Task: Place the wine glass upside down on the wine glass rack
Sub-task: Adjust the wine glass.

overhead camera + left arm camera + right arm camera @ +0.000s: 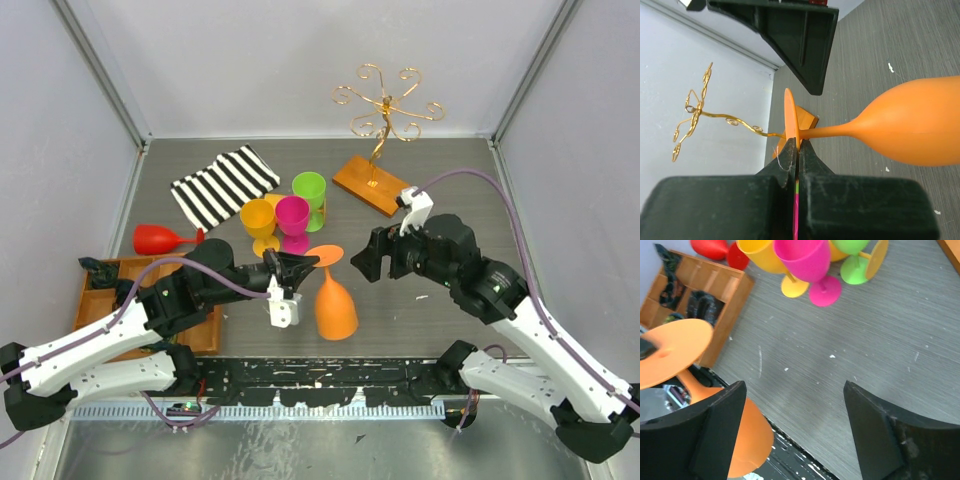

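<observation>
The orange wine glass [335, 308] is upside down, bowl low and foot [325, 255] up, near the table's front edge. My left gripper [303, 264] is shut on the rim of its foot; in the left wrist view the fingers pinch the foot disc [790, 115] and the bowl [912, 130] extends right. My right gripper [372, 258] is open and empty just right of the foot; in the right wrist view [794, 387] the glass [675, 350] sits at its left. The gold wire rack [385, 100] stands on its wooden base [368, 185] at the back, also in the left wrist view [695, 117].
Yellow [258, 218], pink [293, 218] and green [310, 190] glasses stand in a cluster mid-table. A red glass [160, 239] lies at the left. A striped cloth [224, 184] lies behind it. A compartmented wooden tray [105, 300] sits under the left arm.
</observation>
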You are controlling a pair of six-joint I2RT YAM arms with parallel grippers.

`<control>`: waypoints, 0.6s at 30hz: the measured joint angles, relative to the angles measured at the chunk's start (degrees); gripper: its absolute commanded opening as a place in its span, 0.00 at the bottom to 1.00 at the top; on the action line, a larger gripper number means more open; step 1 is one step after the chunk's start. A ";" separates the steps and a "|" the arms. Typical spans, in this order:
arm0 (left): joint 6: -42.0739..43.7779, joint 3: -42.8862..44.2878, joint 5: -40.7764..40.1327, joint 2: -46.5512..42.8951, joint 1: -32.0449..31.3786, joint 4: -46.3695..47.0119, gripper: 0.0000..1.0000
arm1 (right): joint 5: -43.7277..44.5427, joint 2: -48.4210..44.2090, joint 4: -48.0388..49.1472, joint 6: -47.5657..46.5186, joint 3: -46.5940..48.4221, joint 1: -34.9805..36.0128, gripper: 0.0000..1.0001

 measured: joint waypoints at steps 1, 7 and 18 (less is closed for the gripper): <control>0.11 0.00 -0.11 0.00 0.00 -0.07 0.00 | -0.66 -0.61 1.09 0.00 -0.37 0.00 0.68; 0.52 0.00 -0.76 0.00 0.00 -0.09 0.00 | -6.14 -8.13 12.74 0.87 -7.39 0.00 0.58; 0.74 0.00 -1.64 0.00 0.00 -0.22 0.00 | -12.31 -9.94 32.17 3.41 -19.52 2.47 0.55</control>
